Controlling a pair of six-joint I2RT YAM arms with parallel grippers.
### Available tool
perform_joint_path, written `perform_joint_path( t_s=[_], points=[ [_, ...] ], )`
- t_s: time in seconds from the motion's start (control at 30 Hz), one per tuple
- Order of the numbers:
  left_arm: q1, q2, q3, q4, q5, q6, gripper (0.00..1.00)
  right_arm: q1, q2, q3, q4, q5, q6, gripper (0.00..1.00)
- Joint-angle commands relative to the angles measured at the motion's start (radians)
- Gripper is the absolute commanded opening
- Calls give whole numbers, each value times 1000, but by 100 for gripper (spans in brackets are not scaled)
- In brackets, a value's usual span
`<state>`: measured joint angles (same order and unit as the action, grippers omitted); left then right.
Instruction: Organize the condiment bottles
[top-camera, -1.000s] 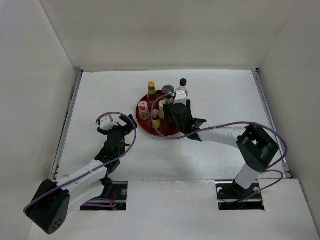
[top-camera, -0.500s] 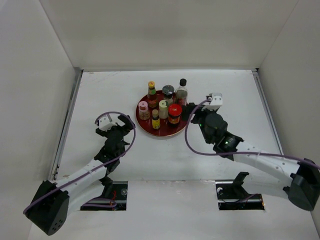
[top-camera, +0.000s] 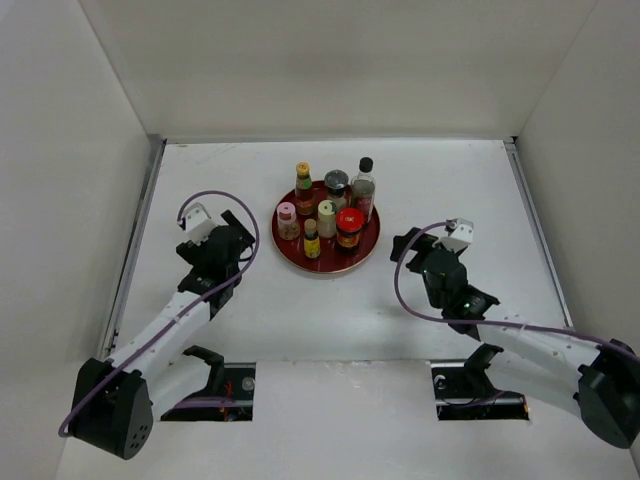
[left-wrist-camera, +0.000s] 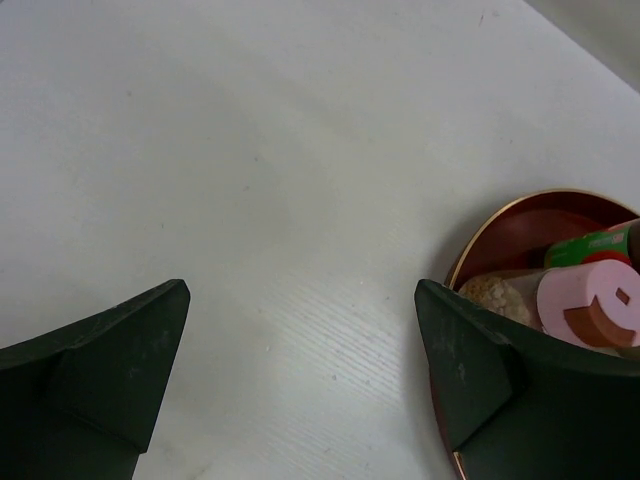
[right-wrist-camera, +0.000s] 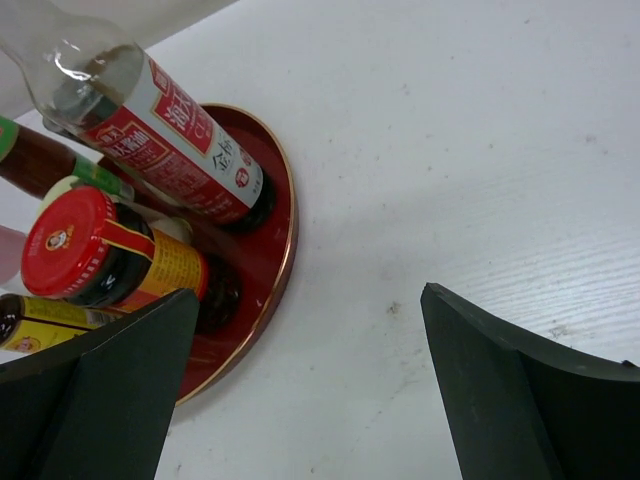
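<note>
The right claw (top-camera: 404, 243) has pulled back off the round red tray (top-camera: 335, 268) and now hangs to its right and a little nearer, jaws wide apart and holding nothing. A second ago it was down over the near-right part of the tray. The red-capped jar (top-camera: 349, 228) now stands there uncovered, so the claw has probably just let go of it.

The left claw (top-camera: 238, 232) is also spread and empty, to the left of the tray, and has drifted slightly farther left.

All seven condiment bottles (top-camera: 327, 215) stand upright on the tray. The tall clear bottle (top-camera: 363, 190) and grey-lidded jar (top-camera: 336, 187) are at the far side, and the pink-topped shaker (top-camera: 288, 221) is at the left. With nothing left on the bare table (top-camera: 450, 180), the sorting looks complete and both arms seem to be retiring.
</note>
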<state>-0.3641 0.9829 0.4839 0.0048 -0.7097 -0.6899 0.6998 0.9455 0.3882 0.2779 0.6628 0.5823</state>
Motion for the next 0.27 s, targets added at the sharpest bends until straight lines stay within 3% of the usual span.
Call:
perform_joint_path(
  t_s=[0.0, 0.23],
  points=[
    [7, -47, 109, -164, 19, -23, 100, -9, 19, -8, 69, -43, 57, 100],
    [-16, -83, 139, -201, 16, -23, 100, -3, 18, -23, 110, -66, 50, 100]
  ],
)
